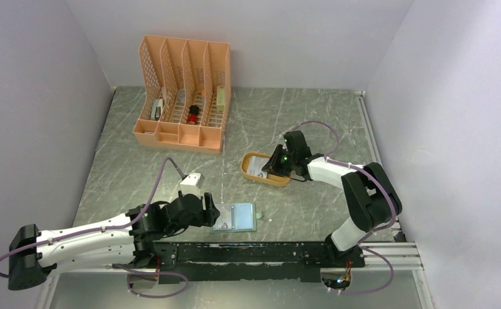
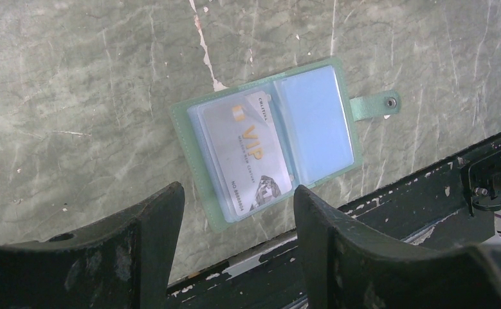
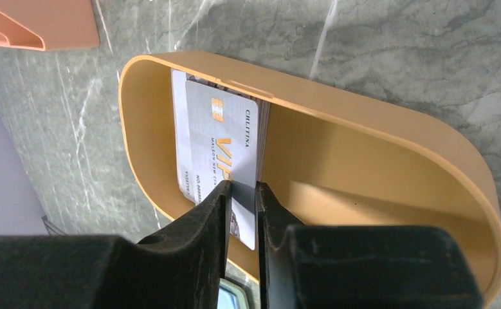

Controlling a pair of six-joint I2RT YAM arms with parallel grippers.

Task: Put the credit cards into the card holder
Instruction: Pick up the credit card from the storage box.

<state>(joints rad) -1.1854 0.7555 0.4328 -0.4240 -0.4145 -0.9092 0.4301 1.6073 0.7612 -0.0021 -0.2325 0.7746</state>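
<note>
The card holder (image 1: 236, 217) (image 2: 273, 135) lies open and flat on the table near the front rail, its snap tab pointing right. One credit card (image 2: 247, 151) sits in its left clear sleeve. My left gripper (image 1: 212, 212) (image 2: 238, 193) hovers open just left of the holder, with nothing between its fingers. My right gripper (image 1: 270, 168) (image 3: 241, 188) reaches into the mustard-yellow tray (image 1: 260, 179) (image 3: 363, 112). Its jaws stand narrow on either side of the lower end of a credit card (image 3: 225, 135) that leans against the tray wall, a thin gap still showing. More cards stand behind that one.
A peach lattice desk organizer (image 1: 183, 90) (image 3: 48, 26) with small items stands at the back left. The black front rail (image 1: 254, 254) (image 2: 395, 212) runs just below the card holder. Grey walls close in the table on three sides.
</note>
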